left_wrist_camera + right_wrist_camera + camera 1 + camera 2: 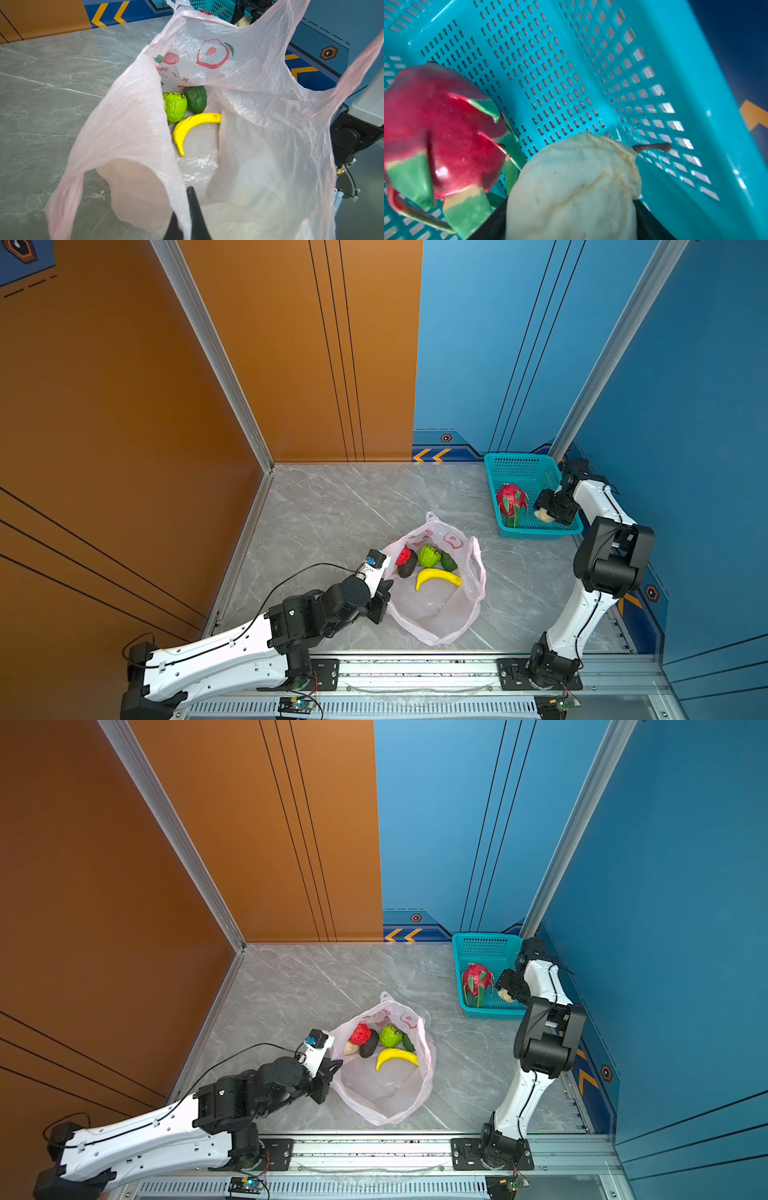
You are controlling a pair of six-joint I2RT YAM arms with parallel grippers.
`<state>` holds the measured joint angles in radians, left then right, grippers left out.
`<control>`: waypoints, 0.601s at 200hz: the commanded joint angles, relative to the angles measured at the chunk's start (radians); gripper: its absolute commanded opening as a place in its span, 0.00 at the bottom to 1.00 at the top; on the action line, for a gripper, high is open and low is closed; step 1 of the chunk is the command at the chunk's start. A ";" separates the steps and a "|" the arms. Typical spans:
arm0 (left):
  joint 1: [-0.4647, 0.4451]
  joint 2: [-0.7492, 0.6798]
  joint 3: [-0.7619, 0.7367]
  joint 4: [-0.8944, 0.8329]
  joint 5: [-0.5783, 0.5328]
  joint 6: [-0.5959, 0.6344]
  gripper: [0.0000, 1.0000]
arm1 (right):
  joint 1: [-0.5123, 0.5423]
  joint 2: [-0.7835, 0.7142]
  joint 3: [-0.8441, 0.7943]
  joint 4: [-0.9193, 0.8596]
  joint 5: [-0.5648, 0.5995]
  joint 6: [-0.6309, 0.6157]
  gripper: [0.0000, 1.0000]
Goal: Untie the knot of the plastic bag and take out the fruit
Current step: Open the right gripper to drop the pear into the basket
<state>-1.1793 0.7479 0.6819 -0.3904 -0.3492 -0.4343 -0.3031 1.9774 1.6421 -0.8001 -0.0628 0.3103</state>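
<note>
left hand [385,593] raised, clamped on plastic bag [436,614] rim; right hand [549,515] down in basket [519,460], cream fruit [571,187] between fingers, grip unclear.

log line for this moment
left tool shut on plastic bag | right tool around cream pear in basket | dragon fruit in basket

Crinkled translucent plastic bag [259,83], glossy plastic basket [675,62]
</note>
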 commanded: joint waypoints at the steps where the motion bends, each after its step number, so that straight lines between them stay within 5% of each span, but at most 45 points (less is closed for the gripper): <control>1: 0.001 -0.011 0.027 -0.019 -0.020 0.003 0.00 | 0.013 -0.033 0.016 -0.015 0.035 -0.011 0.79; 120: -0.001 -0.028 0.023 -0.018 -0.012 0.020 0.00 | 0.132 -0.393 -0.070 -0.139 -0.052 0.010 1.00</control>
<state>-1.1793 0.7345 0.6819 -0.3927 -0.3523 -0.4332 -0.2184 1.6848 1.6035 -0.8566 -0.0650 0.3122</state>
